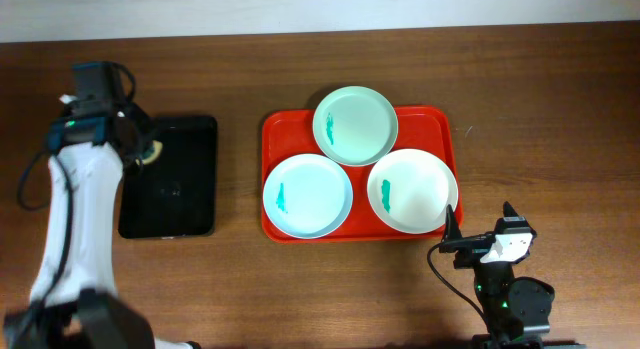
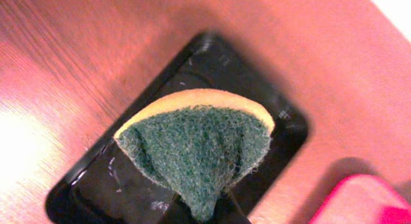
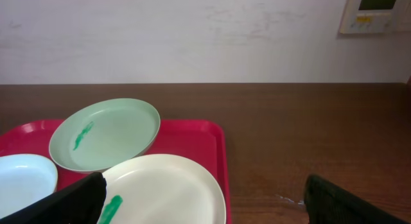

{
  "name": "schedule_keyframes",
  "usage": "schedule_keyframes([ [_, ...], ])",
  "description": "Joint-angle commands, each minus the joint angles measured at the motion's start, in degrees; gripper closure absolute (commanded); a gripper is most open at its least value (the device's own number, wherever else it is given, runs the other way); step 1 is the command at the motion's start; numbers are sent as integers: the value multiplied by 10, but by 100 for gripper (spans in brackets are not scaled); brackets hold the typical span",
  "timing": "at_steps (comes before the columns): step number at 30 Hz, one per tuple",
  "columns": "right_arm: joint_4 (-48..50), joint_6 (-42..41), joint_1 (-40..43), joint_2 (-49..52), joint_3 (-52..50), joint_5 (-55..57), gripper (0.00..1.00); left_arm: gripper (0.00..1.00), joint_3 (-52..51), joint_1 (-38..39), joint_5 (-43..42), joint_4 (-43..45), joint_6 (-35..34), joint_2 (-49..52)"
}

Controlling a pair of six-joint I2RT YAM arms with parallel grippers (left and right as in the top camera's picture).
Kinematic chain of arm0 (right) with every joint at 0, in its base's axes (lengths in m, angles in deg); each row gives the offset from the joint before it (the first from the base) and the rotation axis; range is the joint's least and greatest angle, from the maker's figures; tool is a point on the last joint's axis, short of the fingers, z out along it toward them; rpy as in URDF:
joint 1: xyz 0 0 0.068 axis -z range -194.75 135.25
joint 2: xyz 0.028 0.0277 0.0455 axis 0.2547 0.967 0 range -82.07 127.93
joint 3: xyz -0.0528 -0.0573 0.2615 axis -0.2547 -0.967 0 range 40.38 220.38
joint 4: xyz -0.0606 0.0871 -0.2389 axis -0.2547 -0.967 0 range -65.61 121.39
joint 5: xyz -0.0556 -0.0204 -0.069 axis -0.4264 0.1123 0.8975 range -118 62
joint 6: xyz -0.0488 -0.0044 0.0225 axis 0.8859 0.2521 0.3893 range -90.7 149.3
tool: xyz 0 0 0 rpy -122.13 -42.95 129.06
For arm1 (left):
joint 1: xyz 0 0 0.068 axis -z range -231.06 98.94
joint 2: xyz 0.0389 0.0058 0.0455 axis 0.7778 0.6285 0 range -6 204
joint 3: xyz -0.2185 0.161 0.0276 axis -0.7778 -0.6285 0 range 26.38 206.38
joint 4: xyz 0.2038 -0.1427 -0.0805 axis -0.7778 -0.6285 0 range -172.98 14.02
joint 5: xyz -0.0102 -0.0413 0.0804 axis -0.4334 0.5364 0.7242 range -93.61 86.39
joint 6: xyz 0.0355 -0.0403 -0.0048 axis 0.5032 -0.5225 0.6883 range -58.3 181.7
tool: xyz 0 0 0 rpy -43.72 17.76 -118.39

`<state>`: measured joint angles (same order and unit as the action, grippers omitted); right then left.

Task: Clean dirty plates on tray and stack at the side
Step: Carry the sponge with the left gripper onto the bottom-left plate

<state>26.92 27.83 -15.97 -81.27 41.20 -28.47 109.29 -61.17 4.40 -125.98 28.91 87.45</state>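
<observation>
left claw (image 1: 143, 149) left of tray (image 1: 440, 119), pinching sponge (image 2: 196, 144) | right claw (image 1: 482, 229) spread, empty, by tray's corner | risk: unheld plates (image 1: 355, 124) could skate under scrubbing

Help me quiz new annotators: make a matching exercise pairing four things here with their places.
1. green-faced yellow scouring sponge
2. pale-mint round plate
3. small black rectangular tray
4. right gripper

A. at the large red plastic tray's back edge
B. off the red tray's near right corner
C. clamped by the left gripper
D. left of the red tray

Pairs: 1-C, 2-A, 3-D, 4-B
</observation>
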Motion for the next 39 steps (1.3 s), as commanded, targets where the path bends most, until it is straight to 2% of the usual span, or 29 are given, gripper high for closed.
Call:
schedule_keyframes([
  [1, -1, -2, -3, -4, -5, 5, 1, 100, 3, -4, -2, -17, 1, -28],
  [4, -1, -2, -3, -4, -5, 5, 2, 100, -39, -4, -1, 10, 0, -3],
  [6, -1, -2, -3, -4, -5, 5, 1, 100, -92, -4, -1, 63, 0, 41],
  [9, -1, -2, -3, -4, -5, 5, 1, 100, -120, -4, -1, 88, 3, 93],
  [11, -1, -2, -3, -4, -5, 5, 1, 100, -118, -4, -29, 88, 56, 113],
  [13, -1, -2, -3, -4, -5, 5, 1, 100, -105, -5, -59, 77, 94, 104],
  [17, -1, -2, -3, -4, -5, 5, 1, 100, -56, -4, -83, 30, 97, 34],
  [20, -1, -2, -3, -4, -5, 5, 1, 100, -50, 7, -175, 26, 132, -44],
  [22, -1, -2, -3, -4, -5, 5, 1, 100, -51, 36, -223, 16, 134, -84],
  [25, -1, -2, -3, -4, -5, 5, 1, 100, -51, 93, -238, -21, 131, -95],
  [27, -1, -2, -3, -4, -5, 5, 2, 100, -61, 165, -238, -45, 128, -89],
  [30, -1, -2, -3, -4, -5, 5, 1, 100, -89, 257, -232, -21, 95, -67],
  [32, -1, -2, -3, -4, -5, 5, 2, 100, -101, 310, -198, -1, 75, -44],
  [36, -1, -2, -3, -4, -5, 5, 2, 100, -116, 397, -74, 42, 2, 16],
  [39, -1, -2, -3, -4, -5, 5, 2, 100, -116, 421, -65, 86, -2, 61],
])
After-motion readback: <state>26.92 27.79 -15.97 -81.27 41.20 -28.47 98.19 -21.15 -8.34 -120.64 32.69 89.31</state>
